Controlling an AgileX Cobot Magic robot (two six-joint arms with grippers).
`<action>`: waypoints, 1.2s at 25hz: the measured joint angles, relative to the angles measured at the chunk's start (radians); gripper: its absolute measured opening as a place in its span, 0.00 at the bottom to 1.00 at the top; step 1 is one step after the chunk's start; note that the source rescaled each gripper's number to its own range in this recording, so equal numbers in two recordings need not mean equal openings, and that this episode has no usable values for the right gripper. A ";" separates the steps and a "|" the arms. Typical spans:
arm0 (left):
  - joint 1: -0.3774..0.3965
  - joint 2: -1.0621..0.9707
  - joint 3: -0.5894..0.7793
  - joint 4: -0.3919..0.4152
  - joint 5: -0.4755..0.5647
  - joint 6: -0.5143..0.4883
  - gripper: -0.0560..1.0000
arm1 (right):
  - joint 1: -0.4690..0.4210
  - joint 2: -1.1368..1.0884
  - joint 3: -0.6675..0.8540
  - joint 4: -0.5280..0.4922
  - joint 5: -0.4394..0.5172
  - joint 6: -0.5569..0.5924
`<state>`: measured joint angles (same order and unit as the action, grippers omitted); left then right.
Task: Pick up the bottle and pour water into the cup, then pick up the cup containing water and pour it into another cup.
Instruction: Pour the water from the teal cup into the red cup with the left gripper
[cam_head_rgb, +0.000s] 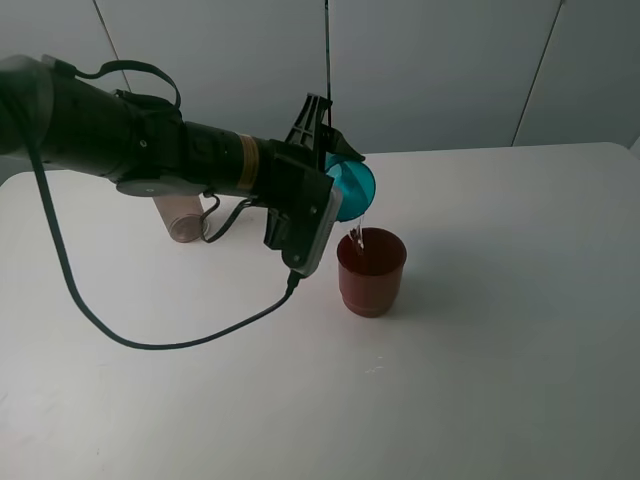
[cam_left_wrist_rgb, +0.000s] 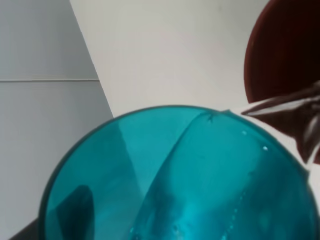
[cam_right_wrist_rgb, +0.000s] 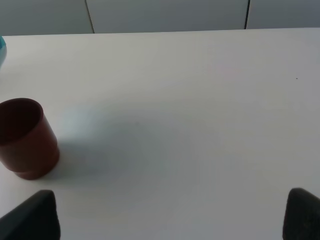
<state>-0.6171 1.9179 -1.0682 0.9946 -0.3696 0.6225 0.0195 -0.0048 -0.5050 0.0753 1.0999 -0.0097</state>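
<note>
Now left pincer (cam_head_rgb: 332, 172) grips tilted teal cup (cam_head_rgb: 352, 186), water (cam_head_rgb: 357, 236) streaming into red cup (cam_head_rgb: 371, 272); right pincer (cam_right_wrist_rgb: 167, 215) spread.

One teal cup (cam_head_rgb: 352, 185), one dark red cup (cam_head_rgb: 371, 272), one bottle (cam_head_rgb: 181, 224), one table (cam_head_rgb: 500, 360)

Tipped teal cup (cam_head_rgb: 352, 186) above red cup (cam_head_rgb: 372, 276)

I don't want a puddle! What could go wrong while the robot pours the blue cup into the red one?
1. The water stream lands close to the rim of the red cup, so a wobble of the teal cup in the left gripper could spill it onto the table.
2. Nothing holds the red cup, and the arm hangs close beside it; a nudge might tip it.
</note>
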 joint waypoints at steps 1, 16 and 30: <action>0.000 0.000 0.000 0.000 0.000 0.007 0.23 | 0.000 0.000 0.000 0.000 0.000 0.000; 0.000 -0.001 -0.019 -0.005 -0.014 0.038 0.23 | 0.000 0.000 0.000 0.000 0.000 0.000; 0.000 -0.001 -0.024 -0.007 -0.021 0.121 0.23 | 0.000 0.000 0.000 0.000 0.000 0.000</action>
<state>-0.6171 1.9164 -1.0926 0.9879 -0.3909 0.7430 0.0195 -0.0048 -0.5050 0.0753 1.0999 -0.0097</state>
